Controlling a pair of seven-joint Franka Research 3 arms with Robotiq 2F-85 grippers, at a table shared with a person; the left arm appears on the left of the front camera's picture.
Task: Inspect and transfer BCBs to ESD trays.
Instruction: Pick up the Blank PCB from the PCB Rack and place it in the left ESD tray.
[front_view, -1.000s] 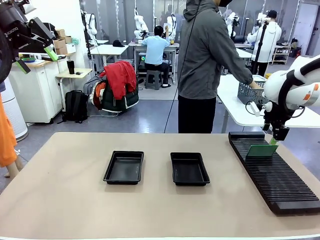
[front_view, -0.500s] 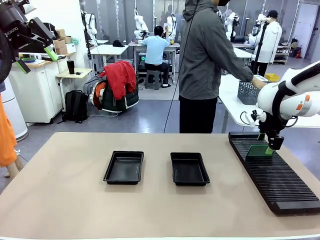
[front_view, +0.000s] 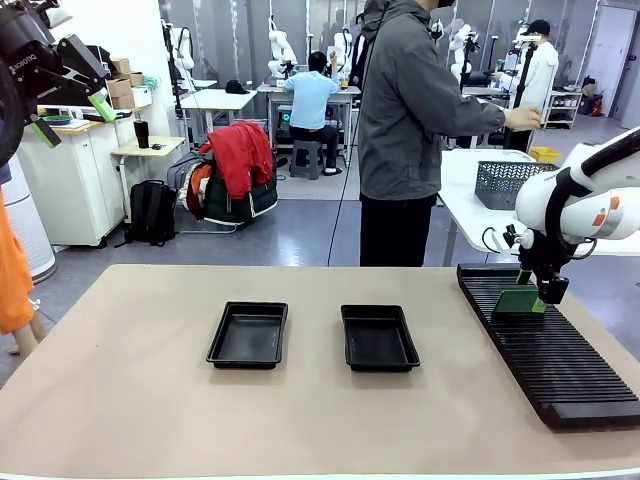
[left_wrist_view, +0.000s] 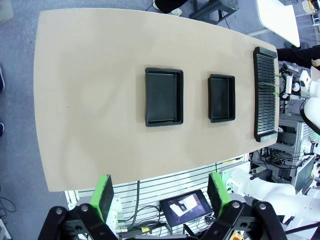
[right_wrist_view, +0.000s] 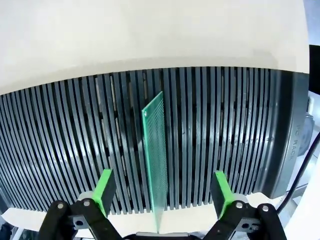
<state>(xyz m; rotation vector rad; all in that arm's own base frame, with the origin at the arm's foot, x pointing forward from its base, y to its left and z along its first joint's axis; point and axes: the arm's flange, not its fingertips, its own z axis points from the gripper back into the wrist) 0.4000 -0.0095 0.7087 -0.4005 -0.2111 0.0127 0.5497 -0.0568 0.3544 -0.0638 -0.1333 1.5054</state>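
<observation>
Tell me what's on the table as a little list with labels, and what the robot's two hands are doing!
table: beige top
trays: two black ESD trays, left tray and right tray, both empty
rack: long black slotted rack on the robot's right
board: one green BCB standing on edge in a rack slot
right gripper: open, one finger each side of the board, not squeezing
left gripper: open, high above the table, holding nothing
person: far side, turned towards another table

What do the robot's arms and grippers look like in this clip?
Right arm: glossy white rounded shell, orange mark, black cable looped at the wrist. Left gripper and right gripper: black linkage bodies with silver bolts, flat green pads.
</observation>
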